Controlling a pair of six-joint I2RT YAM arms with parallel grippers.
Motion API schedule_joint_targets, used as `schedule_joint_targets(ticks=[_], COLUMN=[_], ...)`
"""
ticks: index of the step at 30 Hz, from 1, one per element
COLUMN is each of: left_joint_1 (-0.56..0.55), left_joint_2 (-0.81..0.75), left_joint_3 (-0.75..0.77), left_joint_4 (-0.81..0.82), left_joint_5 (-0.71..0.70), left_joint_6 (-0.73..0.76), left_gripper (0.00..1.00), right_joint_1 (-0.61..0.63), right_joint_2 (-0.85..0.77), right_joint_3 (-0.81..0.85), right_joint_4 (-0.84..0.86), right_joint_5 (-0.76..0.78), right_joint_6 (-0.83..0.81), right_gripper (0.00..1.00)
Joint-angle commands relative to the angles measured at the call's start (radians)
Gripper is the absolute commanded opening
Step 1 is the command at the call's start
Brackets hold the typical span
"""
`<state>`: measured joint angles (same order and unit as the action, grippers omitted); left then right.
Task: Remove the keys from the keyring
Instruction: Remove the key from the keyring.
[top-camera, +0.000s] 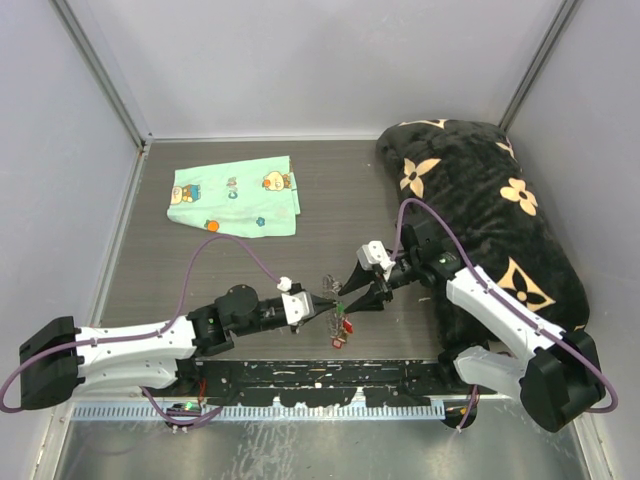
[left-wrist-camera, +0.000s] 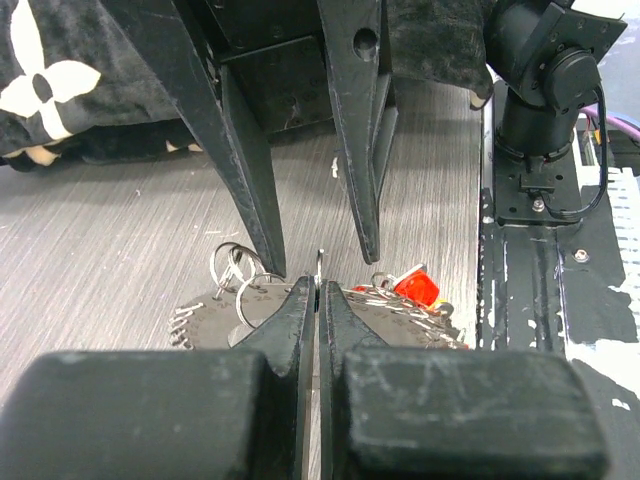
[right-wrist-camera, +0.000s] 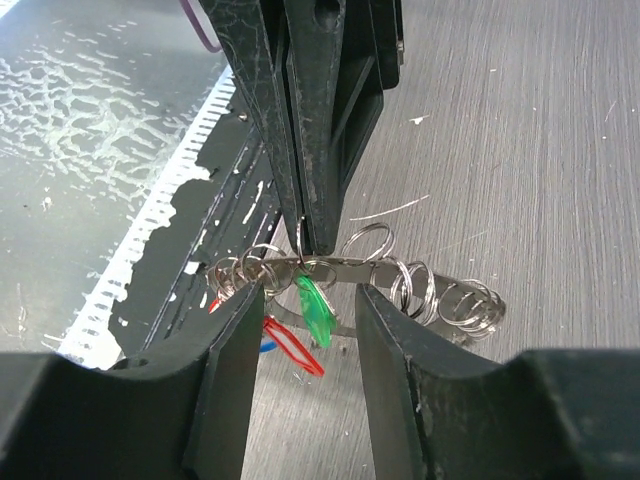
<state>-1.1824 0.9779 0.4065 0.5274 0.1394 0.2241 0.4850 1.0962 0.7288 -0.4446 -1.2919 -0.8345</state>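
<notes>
- While its wire is pinched between the pressed-together fingers of the left gripper (left-wrist-camera: 316, 288), the keyring (right-wrist-camera: 340, 265) sits just left of the black flowered blanket (top-camera: 480, 200).
- It is a thin silver band fringed with small split rings (right-wrist-camera: 455, 300).
- Beneath it hang keys (right-wrist-camera: 314, 306) with green, red and blue heads.
- Straddling the band, the right gripper (right-wrist-camera: 308, 292) has its fingers apart.

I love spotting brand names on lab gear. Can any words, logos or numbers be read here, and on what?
None: no text is readable in any view.
Black blanket: tan flower and monogram-like shapes, no clear letters.
Green cloth: cartoon pictures; any lettering too small.
Keys and key ring: any stamping too small to read.
</notes>
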Motion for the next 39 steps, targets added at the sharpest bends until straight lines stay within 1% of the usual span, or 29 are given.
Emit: schedule_joint_targets(ticks=[1, 6, 13, 15, 20, 29, 36, 39], left_joint_1=[0.005, 0.004, 0.004, 0.004, 0.004, 0.005, 0.007, 0.008], left_joint_2=[-0.019, -0.032, -0.050, -0.053, -0.051, -0.024, -0.012, -0.006], left_joint_3=[0.046, 0.042, 0.029, 0.026, 0.023, 0.034, 0.038, 0.040], left_joint_4=[0.127, 0.123, 0.130, 0.133, 0.142, 0.166, 0.172, 0.175], left_joint_5=[0.015, 0.018, 0.018, 0.013, 0.008, 0.013, 0.016, 0.017], left_joint_6=[-0.011, -0.014, -0.019, -0.019, -0.019, -0.017, -0.017, -0.017], left_gripper=[0.00, 0.00, 0.00, 0.00, 0.00, 0.00, 0.00, 0.00], right_joint_1=[0.005, -0.009, -0.019, -0.018, -0.018, 0.011, 0.024, 0.029], right_joint_2=[0.002, 0.000, 0.004, 0.006, 0.019, 0.045, 0.054, 0.055], right_joint_3=[0.000, 0.010, 0.002, -0.002, -0.010, -0.021, -0.023, -0.021], right_joint_4=[0.007, -0.003, -0.006, -0.006, 0.000, 0.017, 0.025, 0.024], right_joint_5=[0.009, 0.034, 0.011, 0.001, -0.003, -0.020, -0.032, -0.033], right_joint_6=[-0.023, -0.024, -0.030, -0.033, -0.034, -0.037, -0.037, -0.037], right_gripper=[0.48, 0.52, 0.53, 0.52, 0.42, 0.41, 0.44, 0.38])
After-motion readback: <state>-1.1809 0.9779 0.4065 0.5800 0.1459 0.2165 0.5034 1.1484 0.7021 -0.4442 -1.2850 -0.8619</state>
